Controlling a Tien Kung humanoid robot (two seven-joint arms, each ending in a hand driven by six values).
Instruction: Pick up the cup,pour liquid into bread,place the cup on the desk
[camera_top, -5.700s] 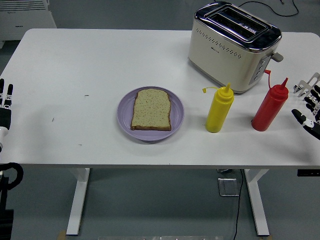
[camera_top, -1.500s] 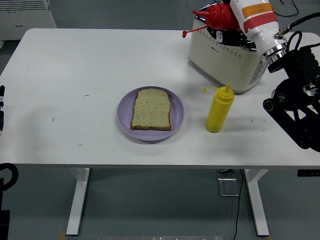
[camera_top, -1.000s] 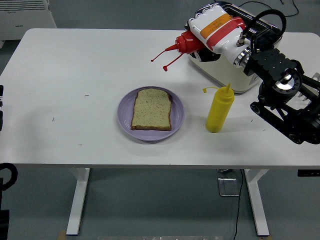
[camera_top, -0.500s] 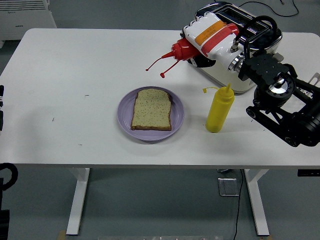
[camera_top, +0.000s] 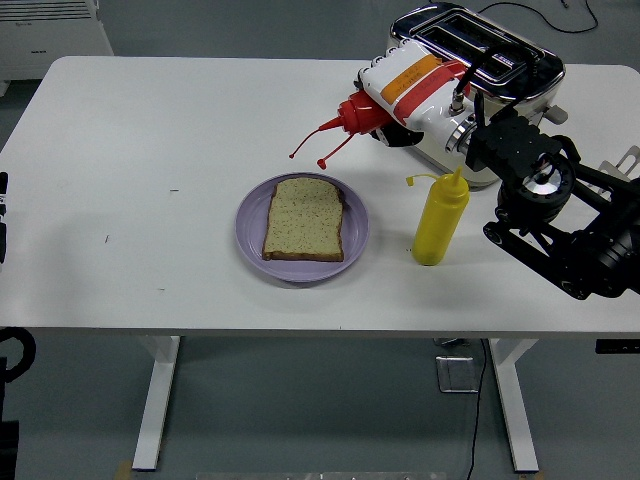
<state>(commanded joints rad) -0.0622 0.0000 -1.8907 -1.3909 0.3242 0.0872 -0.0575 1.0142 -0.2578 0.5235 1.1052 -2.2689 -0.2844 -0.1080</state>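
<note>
A slice of bread (camera_top: 303, 218) lies flat on a purple plate (camera_top: 250, 238) at the table's middle. My right hand (camera_top: 392, 112) is shut on a red squeeze bottle (camera_top: 356, 112), held in the air and tipped on its side. The bottle's thin nozzle (camera_top: 305, 145) points left and down, ending a little above and beyond the plate's far rim. Its loose red cap dangles beside the nozzle. No red sauce shows on the bread. My left hand (camera_top: 3, 215) rests at the picture's left edge, only a sliver showing.
A yellow squeeze bottle (camera_top: 438, 218) stands upright right of the plate, just under my right forearm. A cream and chrome toaster (camera_top: 500, 45) sits at the back right, behind the raised hand. The table's near edge runs across the picture below the middle.
My right hand took the red bottle from the table, lifted it in front of the toaster and tipped it. Over the last second it sank slightly, nozzle pointing down towards the bread.
</note>
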